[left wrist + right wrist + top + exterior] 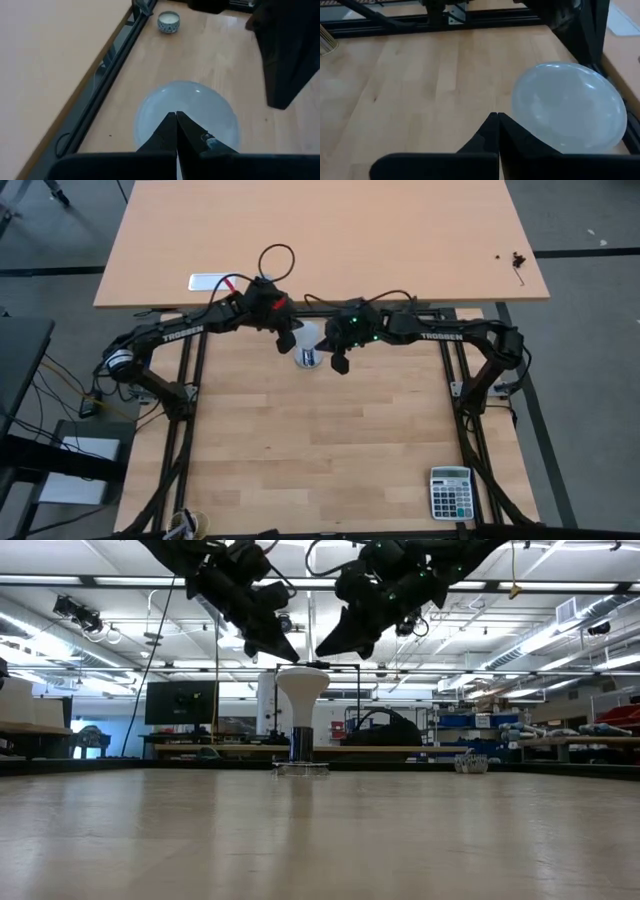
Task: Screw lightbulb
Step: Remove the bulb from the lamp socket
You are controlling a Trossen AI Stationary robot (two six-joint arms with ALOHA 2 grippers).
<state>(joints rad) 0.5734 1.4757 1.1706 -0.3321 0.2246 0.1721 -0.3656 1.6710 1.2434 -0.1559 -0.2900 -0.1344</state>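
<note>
The white lightbulb (pixel 302 686) stands upright near the table's far edge, wide head up. Its narrow neck is down in a dark socket (pixel 300 744). From above, the bulb shows as a pale dome in the high view (pixel 309 337). My left gripper (pixel 291 657) is shut, with its tips just above the head's left rim, over the dome in the left wrist view (pixel 175 116). My right gripper (pixel 322 650) is shut, slanting down just above the head's right side. In the right wrist view (pixel 497 116) it is beside the dome (pixel 570 105).
A small round cream puck (pixel 168 22) sits on the table near the black frame rail (pixel 117 55). A calculator (pixel 450 492) lies at the near right corner. A second tabletop (pixel 320 235) lies beyond the far edge, with a white object (pixel 210 281) on it.
</note>
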